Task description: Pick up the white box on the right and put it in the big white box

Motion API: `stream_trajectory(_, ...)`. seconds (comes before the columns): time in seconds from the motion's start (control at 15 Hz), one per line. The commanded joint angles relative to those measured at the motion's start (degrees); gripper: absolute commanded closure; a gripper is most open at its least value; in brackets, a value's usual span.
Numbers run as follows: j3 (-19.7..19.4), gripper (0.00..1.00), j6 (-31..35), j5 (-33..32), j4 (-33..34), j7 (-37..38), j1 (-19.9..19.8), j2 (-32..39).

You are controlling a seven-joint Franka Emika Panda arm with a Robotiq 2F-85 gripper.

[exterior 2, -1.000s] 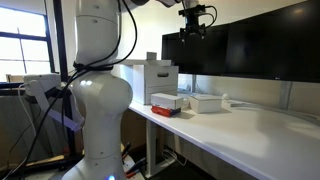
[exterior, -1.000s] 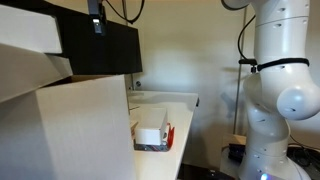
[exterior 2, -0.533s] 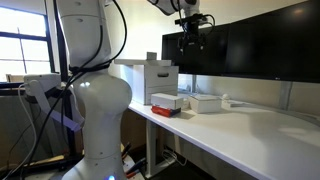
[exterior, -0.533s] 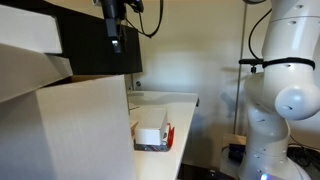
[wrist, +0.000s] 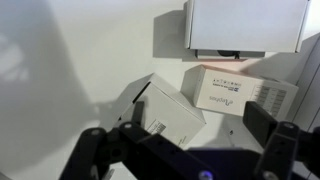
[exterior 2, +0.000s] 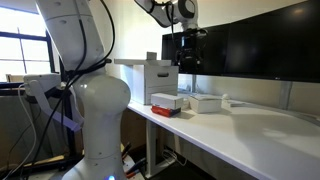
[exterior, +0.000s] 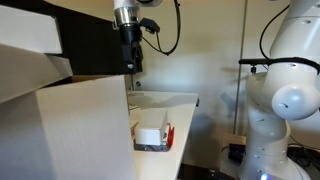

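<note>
Three small white boxes lie on the white table. The right one has a flap ajar and shows tilted in the wrist view. Another one rests on a red base, nearer the big box, and also shows in an exterior view and the wrist view. The big white box stands open at the table's end; it fills the foreground in an exterior view and shows in the wrist view. My gripper hangs open and empty well above the small boxes.
Dark monitors stand along the back of the table. The robot's white base stands beside the table's end. A wall rises behind the table.
The gripper has come down from near the top of the frames toward the boxes, shifting sideways over the table. The boxes have not moved.
</note>
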Motion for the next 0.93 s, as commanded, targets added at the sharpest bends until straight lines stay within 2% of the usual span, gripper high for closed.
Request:
stream_trajectory(0.0, 0.86, 0.00, 4.21, 1.09, -6.86, 2.30, -1.94, -4.51)
stream_trajectory(0.13, 0.68, 0.00, 4.72, 0.94, -8.35, 2.42, -2.28, -5.09)
stream_trajectory(0.2, 1.02, 0.00, 2.45, 0.35, -4.95, 1.11, -2.06, -2.58)
stream_trajectory(0.87, 0.93, 0.00, 3.02, 0.34, -6.43, 1.16, -2.36, -3.54)
